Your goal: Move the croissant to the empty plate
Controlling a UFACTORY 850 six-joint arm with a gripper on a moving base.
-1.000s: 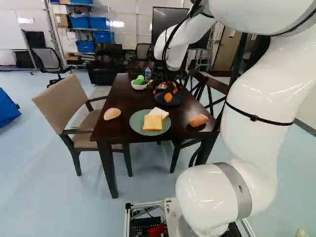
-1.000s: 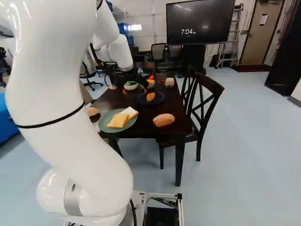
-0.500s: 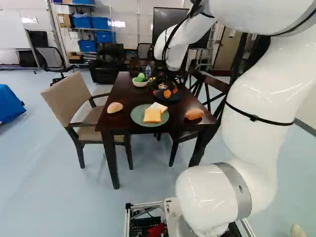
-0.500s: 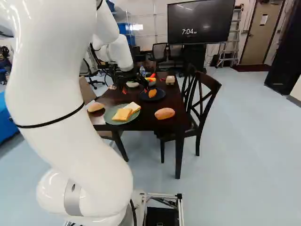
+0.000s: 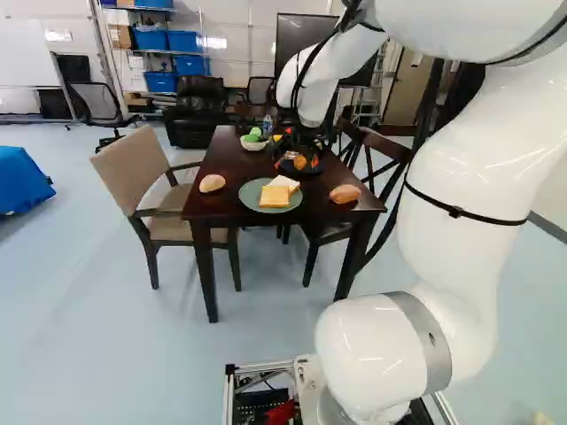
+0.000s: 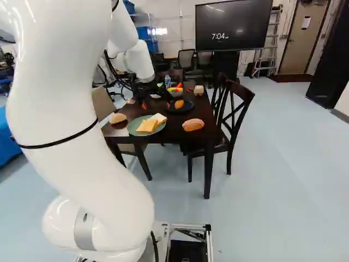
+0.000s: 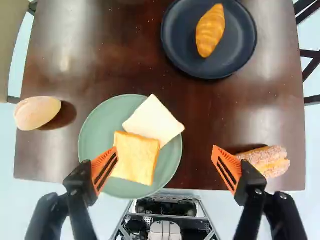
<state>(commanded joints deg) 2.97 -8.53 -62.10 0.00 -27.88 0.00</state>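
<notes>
From here, the large black rectangular screen [image 6: 234, 19] reads "7:04" in white digits [image 6: 217, 36]; the white paper sheet [image 6: 306, 22] right of it is illegible.

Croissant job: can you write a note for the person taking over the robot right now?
Hand: open, holding nothing, above the near part of the table.
Croissant: alone on the dark plate.
Green plate: holds two bread slices.
Done: probably the whole move, if the dark plate is the one meant; the pictures can't prove it.
Left: check which plate is meant. I can't see any empty plate now.
</notes>
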